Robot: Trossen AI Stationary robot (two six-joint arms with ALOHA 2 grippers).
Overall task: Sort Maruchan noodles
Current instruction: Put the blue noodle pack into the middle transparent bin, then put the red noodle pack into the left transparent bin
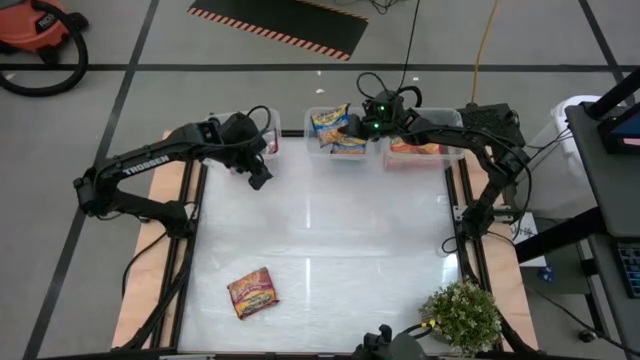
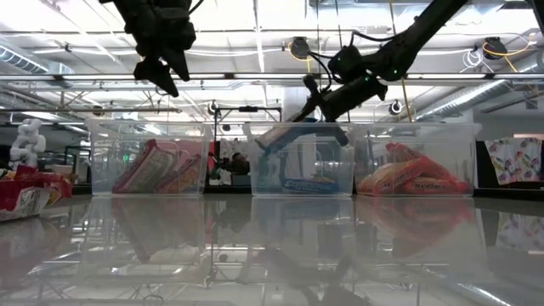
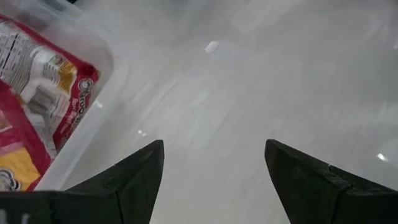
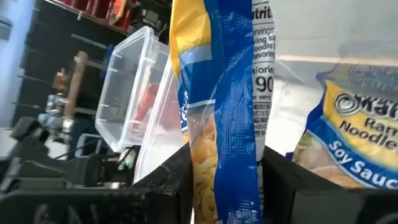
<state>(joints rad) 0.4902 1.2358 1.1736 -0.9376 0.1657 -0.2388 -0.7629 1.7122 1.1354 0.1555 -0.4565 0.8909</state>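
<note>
A blue packet (image 4: 227,124) is pinched by the right gripper (image 1: 362,124) over the middle bin (image 2: 302,183), apparently for dropping with its like, while the left gripper (image 1: 256,177) is held spread and empty near the left bin (image 2: 149,166), and one red packet (image 1: 253,292) is left on the table (image 1: 350,250).

Bright overhead glare on glossy table (image 1: 330,240)

Left gripper (image 3: 214,180) agape, right gripper (image 4: 224,186) clamped.

glossy plastic noodle packets (image 1: 253,292), clear smooth plastic bins (image 2: 299,160), a shiny reflective table top (image 1: 330,240), edges perhaps wood.
</note>
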